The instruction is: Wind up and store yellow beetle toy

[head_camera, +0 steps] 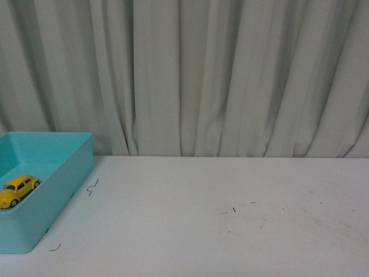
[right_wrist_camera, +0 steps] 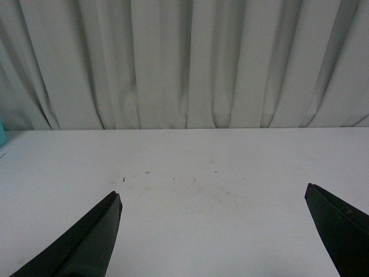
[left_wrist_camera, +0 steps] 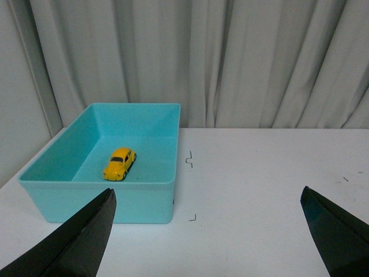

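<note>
In the front view the yellow beetle toy (head_camera: 18, 190) sits inside the turquoise box (head_camera: 63, 190) on the white bench (head_camera: 219, 225); no arm shows here. The left wrist view shows the left fingers (left_wrist_camera: 86, 239) spread wide and empty, with the box and toy (left_wrist_camera: 119, 164) beyond them, nearer this finger. The right wrist view shows the right fingers (right_wrist_camera: 86, 245) also released, only bare bench (right_wrist_camera: 184, 190) and grey curtain (right_wrist_camera: 184, 63) ahead.

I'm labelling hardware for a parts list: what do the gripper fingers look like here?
Only fingertips show, in the wrist views. The left gripper has two plain black fingers, broad at the base and tapering to blunt tips. The right gripper looks the same. No cables or markings are visible; neither arm appears in the front view.
</note>
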### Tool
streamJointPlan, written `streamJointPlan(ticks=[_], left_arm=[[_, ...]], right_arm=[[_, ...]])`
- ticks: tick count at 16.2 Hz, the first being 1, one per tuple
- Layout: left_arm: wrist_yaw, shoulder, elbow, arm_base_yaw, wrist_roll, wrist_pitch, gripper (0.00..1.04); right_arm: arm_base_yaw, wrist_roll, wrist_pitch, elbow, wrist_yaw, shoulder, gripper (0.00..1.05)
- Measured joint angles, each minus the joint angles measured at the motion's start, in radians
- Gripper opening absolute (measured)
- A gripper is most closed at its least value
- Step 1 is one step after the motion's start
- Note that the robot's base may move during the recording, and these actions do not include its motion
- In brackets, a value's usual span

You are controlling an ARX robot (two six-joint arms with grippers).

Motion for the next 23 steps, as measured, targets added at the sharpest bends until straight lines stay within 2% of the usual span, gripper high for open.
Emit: streamJointPlan(ticks=[23], left_arm=[[0.001,0.000,0.000,0.000,0.000,0.000,0.98]], right_arm=[[0.000,0.004,-0.001,0.000,0.000,0.000,0.98]])
